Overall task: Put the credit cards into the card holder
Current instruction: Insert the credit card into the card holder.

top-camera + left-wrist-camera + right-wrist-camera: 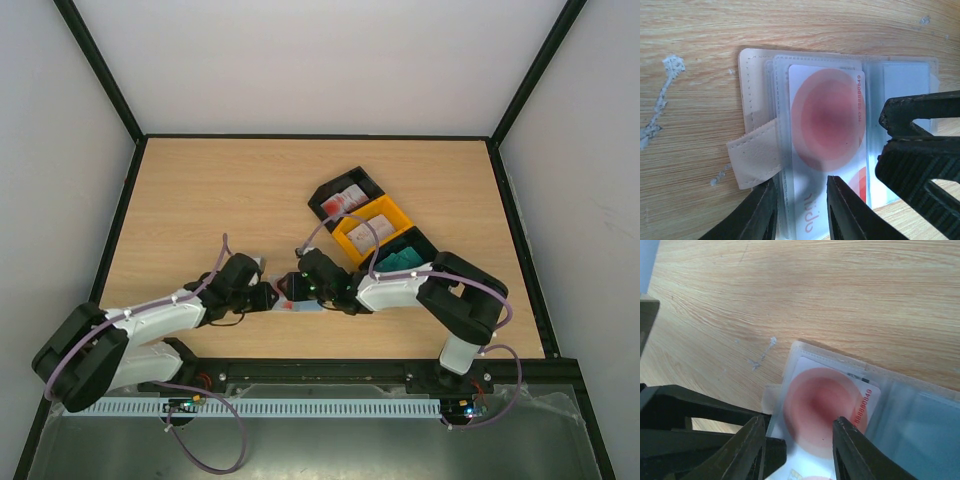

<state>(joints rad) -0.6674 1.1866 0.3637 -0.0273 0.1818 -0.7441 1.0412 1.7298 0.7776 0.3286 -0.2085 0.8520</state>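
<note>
- We are looking at the card holder (752, 85) lying spread open on the table (220, 200) between the two arms. Its clear sleeves are facing up, so a pocket mouth is within reach.
- The white-and-red card (827, 115) is lying flat on the left-hand sleeve. The clear plastic is keeping us from telling whether the card is inside the pocket or only resting on top.
- The left gripper (802, 180) is sitting at the holder's near edge with its jaws a narrow gap apart, one finger over the card. Nothing appears pinched, and we are reading this as steadying the holder against sliding.
- The right gripper (800, 419) is hanging over the card from the other side with its jaws moderately apart and gripping nothing. We are judging it placed to nudge the card deeper.
- The strap (755, 155) is splaying sideways, out of the pocket's way.
- The other credit cards (400, 262) are sitting sorted in the bins (372, 228) beyond the right arm, close enough for that arm to fetch.
</note>
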